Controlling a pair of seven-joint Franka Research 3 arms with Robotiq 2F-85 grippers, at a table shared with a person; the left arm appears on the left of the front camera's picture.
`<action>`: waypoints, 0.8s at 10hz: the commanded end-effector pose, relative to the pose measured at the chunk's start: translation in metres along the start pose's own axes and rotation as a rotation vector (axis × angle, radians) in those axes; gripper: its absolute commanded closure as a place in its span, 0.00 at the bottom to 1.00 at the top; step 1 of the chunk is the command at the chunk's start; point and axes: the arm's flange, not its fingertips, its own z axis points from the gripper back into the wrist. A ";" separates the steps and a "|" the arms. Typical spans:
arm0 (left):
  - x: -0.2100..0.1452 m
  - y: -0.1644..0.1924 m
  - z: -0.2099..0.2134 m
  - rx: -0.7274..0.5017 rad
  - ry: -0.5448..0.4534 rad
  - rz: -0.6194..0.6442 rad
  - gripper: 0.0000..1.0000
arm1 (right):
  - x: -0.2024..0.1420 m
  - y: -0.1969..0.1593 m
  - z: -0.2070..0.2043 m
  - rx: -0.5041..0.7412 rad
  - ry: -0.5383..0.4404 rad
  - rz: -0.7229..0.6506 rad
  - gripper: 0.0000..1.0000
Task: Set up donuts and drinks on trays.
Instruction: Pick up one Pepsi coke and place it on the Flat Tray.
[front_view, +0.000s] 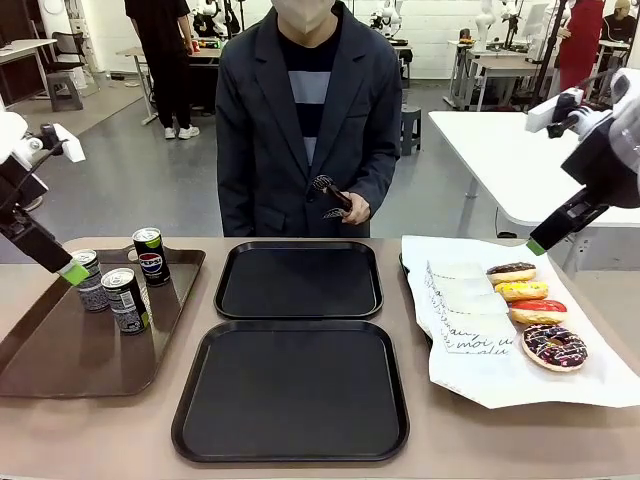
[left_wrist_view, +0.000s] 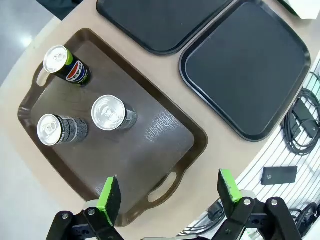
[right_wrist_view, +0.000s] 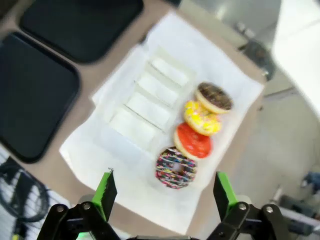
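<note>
The left gripper (left_wrist_view: 169, 192) hung in the air, angled downward, its two green-padded fingers (left_wrist_view: 110, 196) spread wide apart with nothing between them. The right gripper (right_wrist_view: 162, 192) hovered in the same pose, tilted downward, jaws wide open and empty.

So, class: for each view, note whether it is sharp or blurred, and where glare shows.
Front view: sharp and evenly lit. Left wrist view: sharp, with a glare patch on the brown tray. Right wrist view: blurred throughout, the donuts soft-edged.
</note>
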 end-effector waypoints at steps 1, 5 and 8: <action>-0.005 0.025 0.004 -0.227 -0.154 0.151 0.00 | 0.003 -0.068 -0.021 0.499 -0.018 -0.327 0.00; -0.042 0.101 -0.009 -0.698 -0.303 0.485 0.00 | -0.042 -0.187 -0.056 0.975 -0.111 -0.758 0.00; -0.095 0.152 -0.030 -0.684 -0.314 0.730 0.00 | -0.109 -0.252 -0.060 1.041 -0.142 -0.953 0.00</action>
